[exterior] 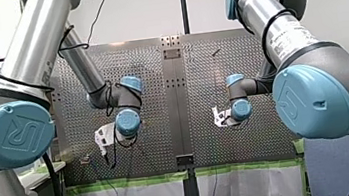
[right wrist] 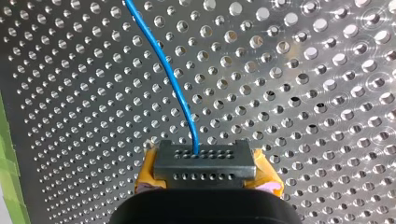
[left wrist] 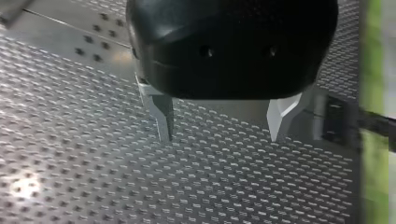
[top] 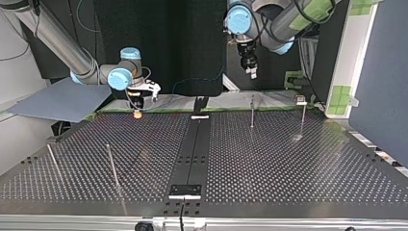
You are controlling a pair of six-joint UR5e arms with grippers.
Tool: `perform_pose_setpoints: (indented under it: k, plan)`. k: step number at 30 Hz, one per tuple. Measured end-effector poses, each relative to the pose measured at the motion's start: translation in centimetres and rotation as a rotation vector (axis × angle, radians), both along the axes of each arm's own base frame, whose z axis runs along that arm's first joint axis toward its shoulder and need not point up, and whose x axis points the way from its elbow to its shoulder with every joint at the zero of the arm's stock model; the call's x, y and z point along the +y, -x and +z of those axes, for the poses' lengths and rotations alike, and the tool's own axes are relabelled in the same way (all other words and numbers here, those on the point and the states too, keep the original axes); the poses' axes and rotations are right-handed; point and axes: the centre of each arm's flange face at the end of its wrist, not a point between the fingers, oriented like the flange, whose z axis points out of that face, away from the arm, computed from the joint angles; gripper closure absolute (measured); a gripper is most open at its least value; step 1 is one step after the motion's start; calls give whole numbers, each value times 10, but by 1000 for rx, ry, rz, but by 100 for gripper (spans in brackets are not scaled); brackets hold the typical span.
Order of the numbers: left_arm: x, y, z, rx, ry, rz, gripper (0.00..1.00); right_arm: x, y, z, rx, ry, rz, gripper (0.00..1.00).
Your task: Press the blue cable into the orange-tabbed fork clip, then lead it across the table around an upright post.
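In the right wrist view the blue cable (right wrist: 175,88) comes out from between the yellow pads (right wrist: 265,175) of my right gripper (right wrist: 204,161), which is shut on it, and runs ahead over the perforated plate. At the top view's left, my right gripper (top: 137,113) hangs just above the table's far edge. My left gripper (left wrist: 222,133) stands open with nothing between its metal fingers (left wrist: 163,119); at the top view's right it (top: 251,71) hovers well above the table. A small clip (top: 300,100) sits by a post at the far right; its tab colour is unclear.
Thin upright posts rise from the table (top: 269,159) in the top view: two at the far right (top: 252,111) (top: 303,118) and two at the near left (top: 111,166) (top: 53,161). A dark strip (top: 195,149) runs down the table's middle. Green tape lines the far edge.
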Motion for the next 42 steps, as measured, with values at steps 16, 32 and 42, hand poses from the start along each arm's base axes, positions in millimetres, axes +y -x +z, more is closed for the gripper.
perform_pose_setpoints:
  k: [16,32,42]
  plan:
    - [28,40,-51,115,-64,-101,0,0,-2,2,-2,3,4,100]
    - [50,23,-56,55,-5,-131,0,0,-2,4,5,8,7,100]
    - [52,-22,-44,0,29,-149,0,0,-2,5,6,10,7,100]
